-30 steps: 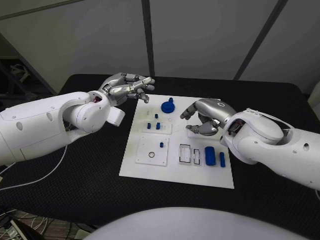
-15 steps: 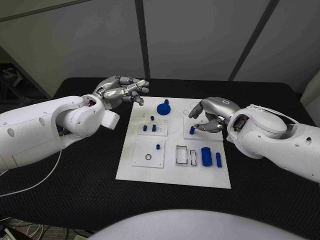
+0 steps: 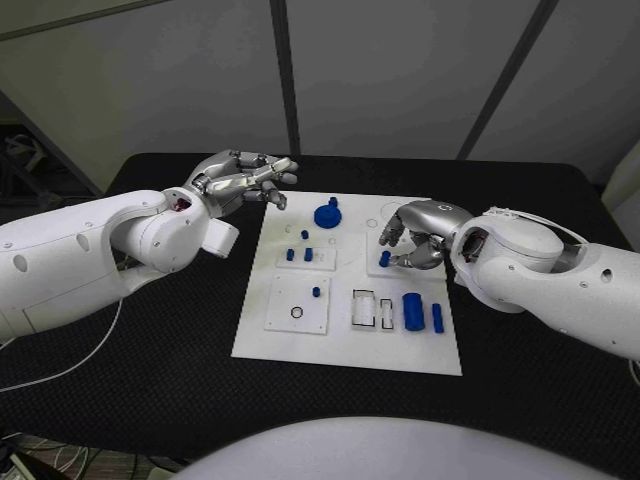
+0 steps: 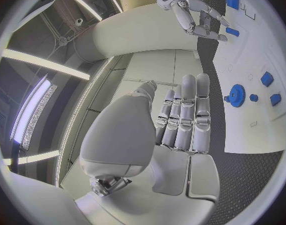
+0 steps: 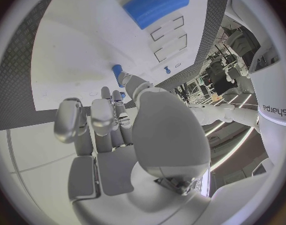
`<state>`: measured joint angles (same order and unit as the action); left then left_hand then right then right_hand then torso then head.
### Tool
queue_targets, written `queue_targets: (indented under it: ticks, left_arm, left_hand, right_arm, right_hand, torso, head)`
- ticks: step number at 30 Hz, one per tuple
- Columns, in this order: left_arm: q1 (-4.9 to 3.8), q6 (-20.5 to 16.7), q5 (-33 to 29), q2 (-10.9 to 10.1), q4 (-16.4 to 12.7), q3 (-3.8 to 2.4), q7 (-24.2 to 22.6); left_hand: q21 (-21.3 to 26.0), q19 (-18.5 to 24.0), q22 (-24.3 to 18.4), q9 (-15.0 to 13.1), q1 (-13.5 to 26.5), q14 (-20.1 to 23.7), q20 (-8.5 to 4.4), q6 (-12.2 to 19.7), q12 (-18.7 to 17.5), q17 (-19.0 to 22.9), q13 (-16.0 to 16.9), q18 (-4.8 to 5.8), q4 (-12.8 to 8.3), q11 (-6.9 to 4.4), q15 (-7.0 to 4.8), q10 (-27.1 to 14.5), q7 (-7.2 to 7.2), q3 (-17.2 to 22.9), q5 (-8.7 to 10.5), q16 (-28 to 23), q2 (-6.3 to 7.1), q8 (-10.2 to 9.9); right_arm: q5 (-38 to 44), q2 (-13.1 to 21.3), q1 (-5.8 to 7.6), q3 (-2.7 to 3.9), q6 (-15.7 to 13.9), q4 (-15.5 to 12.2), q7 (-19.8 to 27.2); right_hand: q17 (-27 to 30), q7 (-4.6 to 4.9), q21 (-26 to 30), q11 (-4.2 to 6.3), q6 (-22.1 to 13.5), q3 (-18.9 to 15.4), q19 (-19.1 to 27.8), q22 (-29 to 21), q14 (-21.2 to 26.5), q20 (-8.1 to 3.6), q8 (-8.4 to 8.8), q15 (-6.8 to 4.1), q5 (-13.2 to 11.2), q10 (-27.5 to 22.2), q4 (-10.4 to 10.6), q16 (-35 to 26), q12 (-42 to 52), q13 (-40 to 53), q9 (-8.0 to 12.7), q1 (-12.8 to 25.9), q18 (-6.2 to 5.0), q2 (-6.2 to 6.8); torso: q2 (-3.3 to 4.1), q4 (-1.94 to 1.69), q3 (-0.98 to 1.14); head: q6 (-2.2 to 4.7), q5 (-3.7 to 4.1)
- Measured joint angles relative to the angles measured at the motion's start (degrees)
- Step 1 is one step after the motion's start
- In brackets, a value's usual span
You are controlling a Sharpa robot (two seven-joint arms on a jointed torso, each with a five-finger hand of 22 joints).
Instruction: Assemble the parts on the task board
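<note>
Where right robot hand [image 3: 414,235] covers it, small blue peg [image 3: 385,259] half-hidden.

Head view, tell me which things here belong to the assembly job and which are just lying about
Belonging to the job:
- task board
- blue gear-like part
- small blue peg at the right robot hand
- large blue cylinder
- thin blue bar
- small blue pieces
- left robot hand, holding nothing

Just lying about:
- white cable on the black table
</note>
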<state>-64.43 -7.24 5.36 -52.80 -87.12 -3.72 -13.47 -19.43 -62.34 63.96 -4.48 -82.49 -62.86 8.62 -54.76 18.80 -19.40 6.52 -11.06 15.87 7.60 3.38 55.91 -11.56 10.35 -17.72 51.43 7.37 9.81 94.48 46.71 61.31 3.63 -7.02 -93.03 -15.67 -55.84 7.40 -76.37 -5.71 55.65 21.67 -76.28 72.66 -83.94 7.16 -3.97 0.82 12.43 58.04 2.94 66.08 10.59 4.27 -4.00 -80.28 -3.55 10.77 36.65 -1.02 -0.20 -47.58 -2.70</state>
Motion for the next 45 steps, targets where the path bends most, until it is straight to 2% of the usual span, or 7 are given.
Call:
queue_targets:
  ticks: [4, 7, 10, 15, 31, 39, 45]
  left_arm:
    - [0.0, 0.0, 0.0, 0.0, 0.0, 0.0, 0.0]
    - [0.0, 0.0, 0.0, 0.0, 0.0, 0.0, 0.0]
    - [0.0, 0.1, 0.0, 0.1, 0.1, 0.0, 0.0]
    - [0.0, 0.1, 0.0, 0.1, 0.1, 0.0, 0.0]
    - [-0.01, 0.1, 0.0, 0.2, 0.2, 0.0, 0.1]
    - [-0.01, 0.2, 0.0, 0.3, 0.2, 0.0, 0.1]
    - [-0.01, 0.2, 0.0, 0.3, 0.4, 0.0, 0.1]
  left_hand:
    - [0.0, 0.0, 0.0, 0.0, 0.0, 0.0, 0.0, 0.0, 0.0, 0.0, 0.0, 0.0, 0.0, 0.0, 0.0, 0.0, 0.0, 0.0, 0.0, 0.0, 0.0, 0.0]
    - [0.0, 0.0, 0.0, 0.0, 0.0, 0.0, 0.0, 0.0, 0.0, 0.0, 0.0, 0.0, 0.0, 0.0, 0.0, 0.0, 0.0, 0.0, 0.0, 0.0, 0.0, 0.0]
    - [0.0, 0.0, 0.0, 0.0, 0.0, 0.0, 0.0, 0.0, 0.0, 0.0, 0.0, 0.0, 0.0, 0.0, 0.0, 0.0, 0.0, 0.0, 0.0, 0.0, 0.0, 0.0]
    - [0.0, 0.0, 0.0, 0.0, 0.0, 0.0, 0.0, 0.0, 0.0, 0.0, 0.0, 0.0, 0.0, 0.0, 0.0, 0.0, 0.0, 0.0, 0.0, 0.0, 0.0, 0.0]
    - [0.0, 0.0, 0.0, 0.0, 0.0, 0.0, 0.0, 0.0, 0.0, 0.0, 0.0, 0.0, 0.0, 0.0, 0.0, 0.0, 0.0, 0.0, 0.0, 0.0, 0.0, 0.0]
    - [0.2, 0.0, -0.1, 0.0, 0.0, 0.2, 0.0, 0.0, 0.3, 0.1, 0.0, 0.0, 0.2, 0.21, -0.2, -0.2, 0.0, -0.2, 0.0, 0.0, 0.0, 0.3]
    - [0.2, 0.0, 0.0, 0.0, 0.0, 0.2, 0.0, 0.0, 0.3, 0.1, 0.0, 0.0, 0.2, 0.21, -0.2, -0.2, 0.0, -0.2, 0.0, 0.0, 0.0, 0.3]
  right_arm:
    - [-0.3, -0.3, -0.01, 0.0, 1.0, 0.2, 0.0]
    - [-0.5, -0.5, -0.01, 0.0, 1.6, 0.3, 0.1]
    - [-0.6, -0.9, -0.01, 0.0, 2.1, 0.5, 0.1]
    - [-0.8, -1.2, -0.01, -0.01, 2.5, 0.8, 0.2]
    - [-0.9, -2.0, -0.01, -0.01, 2.6, 1.4, 0.8]
    - [-0.4, -1.4, -0.05, -0.04, 1.0, 0.5, 0.8]
    - [0.3, 0.0, -0.06, -0.04, -1.9, -2.0, 1.0]
  right_hand:
    - [0.1, -0.28, 0.0, 0.23, 0.3, -0.1, 0.0, 0.3, 0.0, -0.03, 0.0, 0.0, 0.0, 0.9, 0.1, -0.1, 0.8, 0.0, -0.1, -0.5, 0.0, -0.47]
    - [-0.2, 0.17, -0.4, 0.52, 1.1, 0.1, -0.5, 0.8, 0.0, -0.44, -0.31, -0.02, 0.0, 2.0, 0.4, 0.0, 1.4, 0.0, -0.2, -0.5, 0.0, -0.5]
    - [-2.9, 0.56, -2.5, 1.11, 2.3, 1.0, -2.8, 2.2, -0.1, -0.86, -0.67, -0.74, 0.0, 4.5, 0.7, 2.4, 2.5, 0.1, -0.3, -1.2, 0.0, -1.19]
    - [-4.3, 0.56, -3.9, 1.63, 3.9, 1.9, -3.9, 2.3, 0.1, -1.44, -0.97, -0.91, 0.0, 6.8, 0.6, 3.8, 2.7, 0.2, -0.4, -1.8, 0.0, -1.82]
    - [-4.8, 0.47, -4.6, 1.88, 6.8, 2.6, -4.5, 2.3, -0.1, -1.65, -1.81, -1.15, 0.0, 9.1, 0.4, 4.8, 2.7, 0.1, -0.7, -2.1, 0.0, -2.32]
    - [-5.1, -0.15, -5.7, 2.68, 9.6, 2.8, -5.3, 2.3, -0.1, -2.06, -2.86, -1.56, 0.3, 11.3, 0.2, 5.1, 2.7, 0.5, -1.0, -2.3, -0.01, -3.06]
    - [-5.1, -0.23, -5.7, 2.64, 9.8, 2.8, -5.5, 2.3, 0.1, -2.26, -3.06, -1.77, 0.3, 11.7, 0.2, 5.5, 2.7, 0.6, -1.0, -2.3, 0.0, -3.66]
  torso:
    - [-0.01, 0.03, 0.02]
    - [-0.01, 0.03, 0.03]
    - [-0.02, 0.03, 0.04]
    - [-0.02, 0.03, 0.05]
    - [-0.04, 0.07, 0.05]
    - [-0.08, 0.1, 0.03]
    - [-0.13, 0.17, 0.04]
  head:
    - [-0.1, -0.08]
    - [-0.14, -0.1]
    - [-0.21, -0.1]
    - [-0.26, -0.01]
    - [-0.52, -0.01]
    - [-0.64, -0.03]
    - [-0.54, -0.05]
